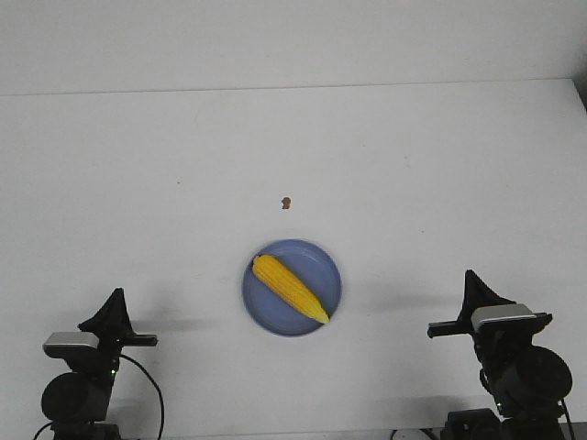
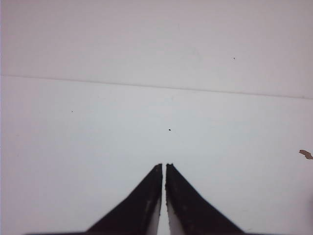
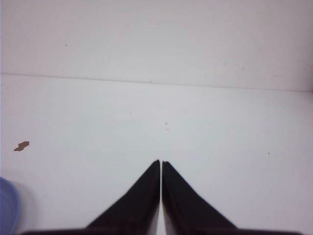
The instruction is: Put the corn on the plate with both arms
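Lying across the plate (image 1: 263, 313) from far-left to near-right, the corn (image 1: 289, 288) looks to me already delivered — its blunt end sits toward the far-left rim and its pointed tip reaches the near-right rim, the whole cob inside the plate's edge as far as the front view shows. I judge the placing itself done; what may remain is only for my arms to settle at rest, and they seem close to that now.

The cob is bright yellow, husked, bumpy with kernels, tapering to a point, and about as long as the plate is wide. The plate is round, shallow and plain blue, near the middle of the white table (image 1: 440, 165), somewhat toward my side. A tiny brown speck (image 1: 286, 203) lies on the table just beyond the plate, apart from it.

My left gripper (image 1: 116, 302) hangs well to the left of the plate, my right gripper (image 1: 471, 281) well to the right — neither touches corn or plate. In both wrist views my fingers are pressed nearly together with only a thin slit between them, and they hold nothing. The right wrist view catches just a sliver of the plate's blue rim.
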### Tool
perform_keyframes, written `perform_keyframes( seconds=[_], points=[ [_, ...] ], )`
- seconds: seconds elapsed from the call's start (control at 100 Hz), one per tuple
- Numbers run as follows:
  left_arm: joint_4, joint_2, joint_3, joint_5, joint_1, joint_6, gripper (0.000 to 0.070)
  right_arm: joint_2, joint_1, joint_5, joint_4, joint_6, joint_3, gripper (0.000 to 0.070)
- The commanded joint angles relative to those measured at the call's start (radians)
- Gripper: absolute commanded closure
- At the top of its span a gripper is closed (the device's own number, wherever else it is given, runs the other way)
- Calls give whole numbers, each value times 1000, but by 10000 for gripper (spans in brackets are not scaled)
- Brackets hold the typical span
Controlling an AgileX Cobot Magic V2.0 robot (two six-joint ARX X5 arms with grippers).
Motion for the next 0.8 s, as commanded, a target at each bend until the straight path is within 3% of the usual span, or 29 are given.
perform_keyframes(
  seconds=[0.0,0.59,0.65,0.79],
  points=[
    [14,-1,-20,0,0,2,688,1,0,3,11,-6,8,692],
    [14,-2,-20,0,0,2,688,0,0,3,18,-7,5,692],
    [14,-1,-20,0,0,2,688,-5,-1,5,18,-39,5,692],
    [14,-1,-20,0,0,2,688,-68,-1,5,89,-54,-54,692]
  ],
)
